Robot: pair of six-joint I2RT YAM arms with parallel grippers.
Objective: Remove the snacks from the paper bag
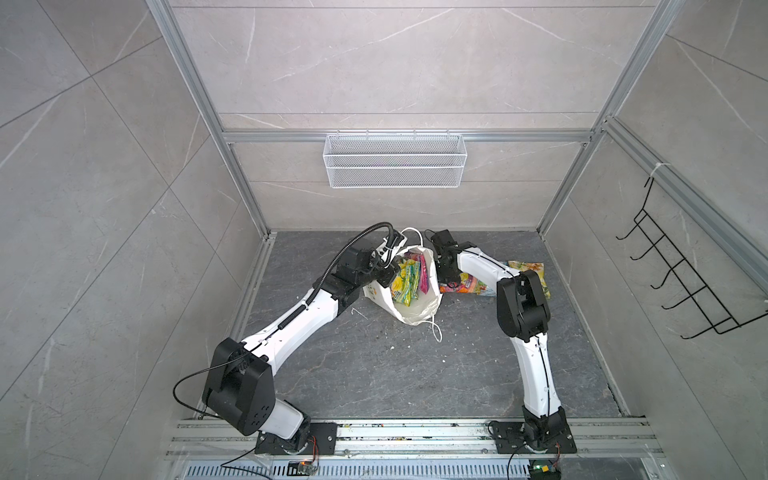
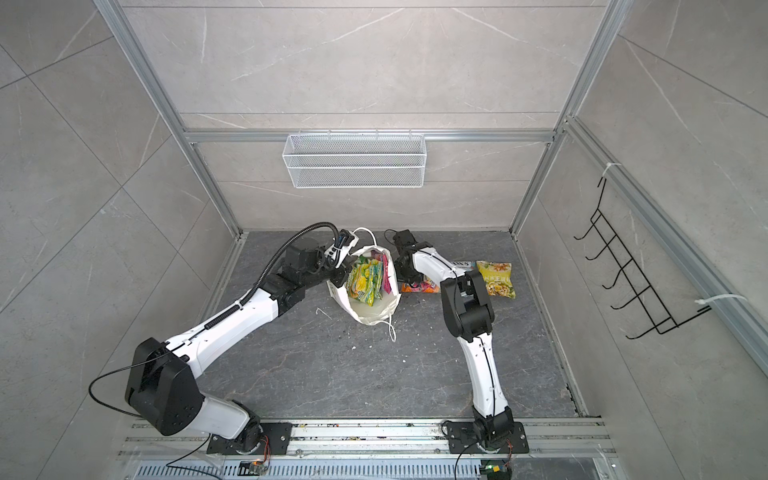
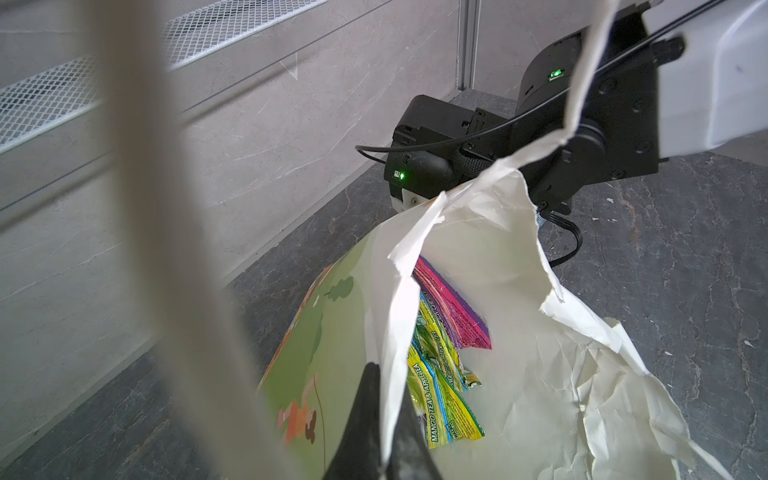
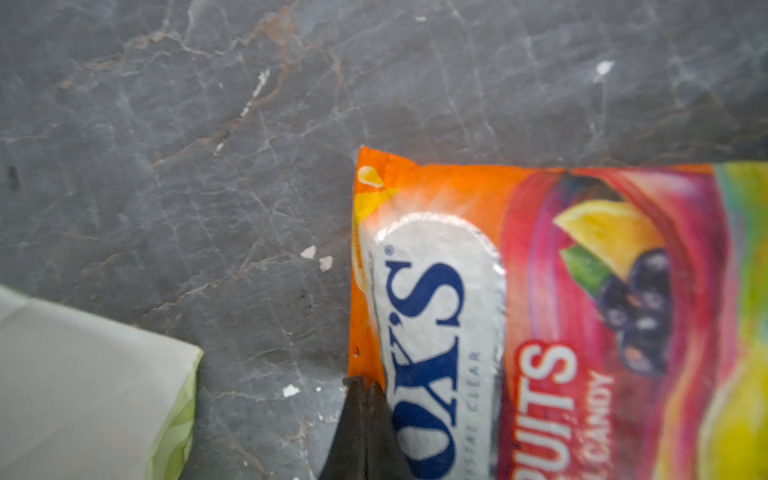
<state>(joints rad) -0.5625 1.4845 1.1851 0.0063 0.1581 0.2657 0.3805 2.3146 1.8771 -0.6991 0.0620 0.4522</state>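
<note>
release the orange-red packet; hold the bag mouth open

left claw: bottom centre of the left wrist view, the left gripper (image 3: 386,403) is clamped on the torn rim of the paper bag (image 3: 519,332). the paper is ripped; pull lightly and steadily, never sideways.

bag contents: just past that rim lies the yellow-green packet (image 3: 440,399); above it in the frame, the purple packet (image 3: 451,309). neither is out yet.

right claw: bottom centre of the right wrist view, the right gripper (image 4: 365,384) has its jaws together at the edge of the orange-red packet (image 4: 540,311), which lies flat on the table (image 4: 166,145). whether the seam is pinched cannot be told. judged step: let go here, then rise straight up so the glossy film does not drag.

farther off: right of centre in a top view, the teal packet (image 2: 462,264) and the yellow packet (image 2: 496,278) lie outside the bag.
</note>
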